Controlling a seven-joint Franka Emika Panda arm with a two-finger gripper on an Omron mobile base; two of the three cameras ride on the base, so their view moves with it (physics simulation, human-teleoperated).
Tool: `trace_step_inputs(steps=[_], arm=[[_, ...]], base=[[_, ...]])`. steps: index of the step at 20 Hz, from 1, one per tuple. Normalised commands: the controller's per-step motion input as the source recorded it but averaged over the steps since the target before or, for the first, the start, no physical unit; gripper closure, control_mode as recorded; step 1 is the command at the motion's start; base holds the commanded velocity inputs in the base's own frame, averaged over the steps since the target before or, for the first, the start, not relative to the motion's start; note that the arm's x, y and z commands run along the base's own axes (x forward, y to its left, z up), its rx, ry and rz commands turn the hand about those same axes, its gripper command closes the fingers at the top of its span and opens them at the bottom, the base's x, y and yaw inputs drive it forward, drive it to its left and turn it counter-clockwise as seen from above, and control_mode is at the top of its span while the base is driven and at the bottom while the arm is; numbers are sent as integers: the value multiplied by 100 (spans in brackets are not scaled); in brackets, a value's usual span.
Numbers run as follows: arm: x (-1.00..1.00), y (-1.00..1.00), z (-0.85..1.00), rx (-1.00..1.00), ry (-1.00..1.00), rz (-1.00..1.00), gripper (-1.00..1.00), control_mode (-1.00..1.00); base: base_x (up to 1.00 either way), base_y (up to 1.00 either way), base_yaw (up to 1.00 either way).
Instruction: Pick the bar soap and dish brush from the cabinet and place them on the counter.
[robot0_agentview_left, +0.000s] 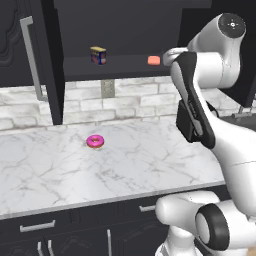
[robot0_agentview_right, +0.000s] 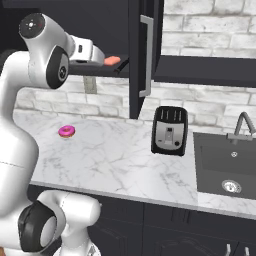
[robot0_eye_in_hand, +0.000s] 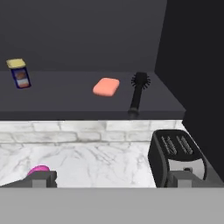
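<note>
The gripper (robot0_eye_in_hand: 111, 178) stands fully open with nothing between its tips, which rise dark at the lower left and lower right of the hand view, well short of the shelf. It faces into the open cabinet (robot0_eye_in_hand: 87, 39).

On the dark shelf, in the middle of the hand view, the bar soap (robot0_eye_in_hand: 106, 87) lies flat. The dish brush (robot0_eye_in_hand: 138, 92) lies just to its right, bristle head toward the back and handle running toward the shelf's front edge; the two are close but apart. A yellow-and-blue box (robot0_eye_in_hand: 19, 73) stands well off at the shelf's left. Below, the counter (robot0_eye_in_hand: 100, 162) carries a pink donut (robot0_eye_in_hand: 38, 169) at lower left and a black toaster (robot0_eye_in_hand: 177, 159) at lower right. In the left base view the soap (robot0_agentview_left: 154, 60) sits on the shelf just left of the arm's forearm; in the right base view it (robot0_agentview_right: 112, 60) shows just ahead of the wrist.

The step in hand appears to be the reach for the soap. To do it well, I would advance the hand straight in over the shelf edge, centre the tips on the soap's shorter sides, and keep them low enough to catch the flat block without scraping the shelf. The right tip should pass left of the brush handle so it is not nudged off the edge. The cabinet's right wall stands close beyond the brush, leaving little room on that side.
</note>
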Motion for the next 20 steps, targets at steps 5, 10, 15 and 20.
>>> trace_step_inputs(steps=[5,10,15,20], arm=[[32,0,-11,0,3,0,-100,-100],[30,0,-8,0,4,0,-100,-100],[29,6,0,0,0,0,-100,-100],[28,6,0,0,0,0,-100,-100]], base=[[0,0,0],[0,0,0],[0,0,0],[0,0,0]])
